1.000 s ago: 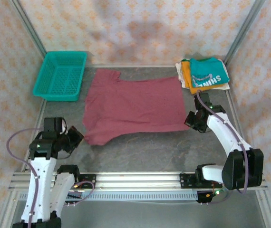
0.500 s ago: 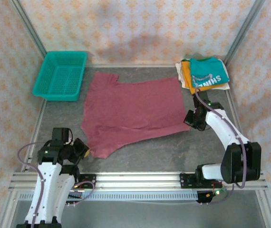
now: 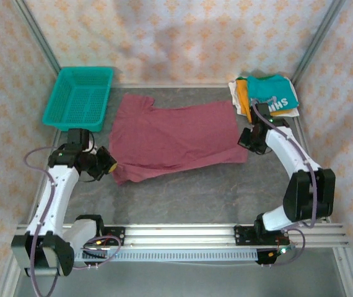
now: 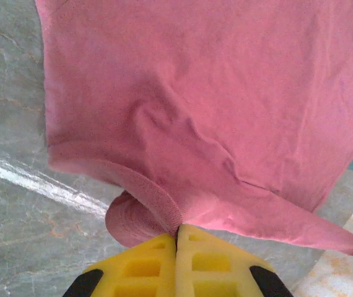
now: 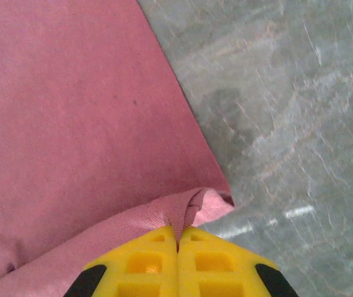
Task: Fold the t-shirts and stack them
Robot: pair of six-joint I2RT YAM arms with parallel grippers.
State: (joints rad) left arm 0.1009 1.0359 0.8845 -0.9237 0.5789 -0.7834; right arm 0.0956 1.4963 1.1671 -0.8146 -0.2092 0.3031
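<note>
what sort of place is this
Probably a robot test cell, not a home: left arm and right arm bolted to a metal rail, table boxed in by patterned walls, maroon t-shirt spread out.

Plain maroon t-shirt on grey, veined table; left of it, teal mesh basket. Right of it, teal t-shirt with white lettering, orange-yellow t-shirt, cream t-shirt. Behind it, pale wallpaper dotted with orange flower motifs.

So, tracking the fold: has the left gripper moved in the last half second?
Yes. The left gripper, shut on the maroon t-shirt, moved toward the teal basket.
</note>
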